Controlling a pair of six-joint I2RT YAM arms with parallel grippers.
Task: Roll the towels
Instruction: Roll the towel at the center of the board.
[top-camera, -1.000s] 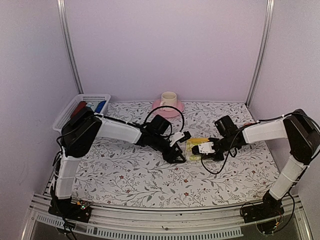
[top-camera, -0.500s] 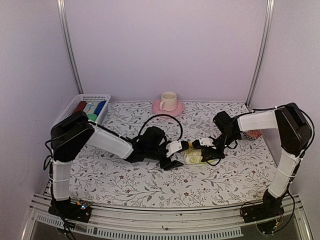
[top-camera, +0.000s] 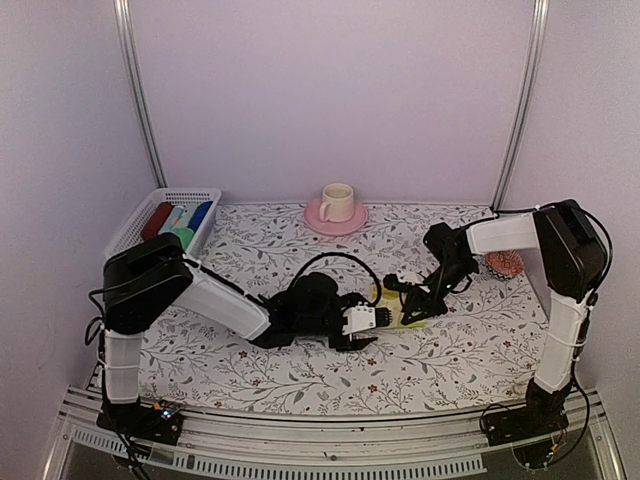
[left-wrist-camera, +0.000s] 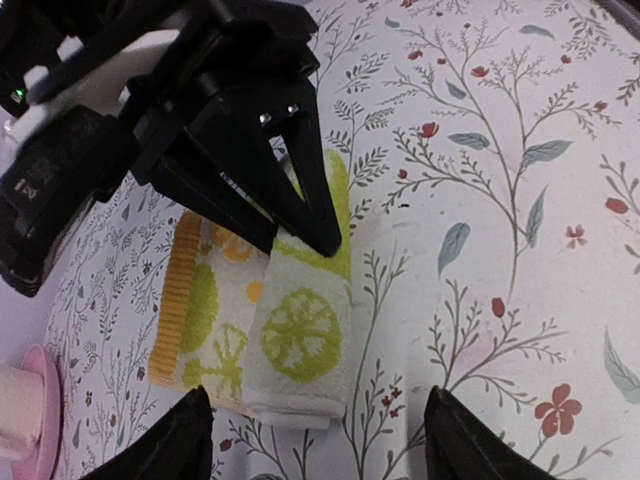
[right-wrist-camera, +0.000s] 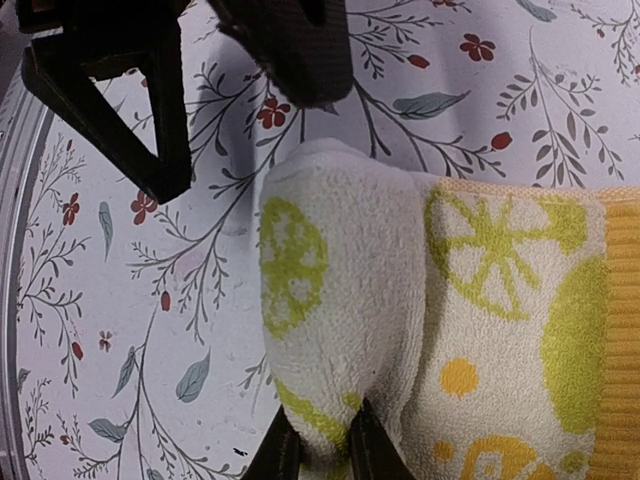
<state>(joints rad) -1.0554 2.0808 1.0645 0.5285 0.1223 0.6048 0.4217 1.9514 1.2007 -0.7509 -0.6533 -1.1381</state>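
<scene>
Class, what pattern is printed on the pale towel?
The towel shows lime-green citrus slices, orange dots, yellow border; clearest in right wrist view.

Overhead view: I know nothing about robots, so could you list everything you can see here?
Pale yellow terry towel with green citrus prints: one, mid-table, one end rolled.
White plastic lattice basket: one, far left corner.
Cloth rolls: three, dark red, pale blue, deep blue, in the basket.
Green cloth: one, basket's near end.
Pink saucer: one, back centre.
Cream cup: one, on the saucer.
Small reddish round thing: one, right edge, too small to identify.
Floral tablecloth: one, white, covering the table.
Left gripper: black, open, facing the towel's rolled end.
Right gripper: black, shut on the towel.
</scene>
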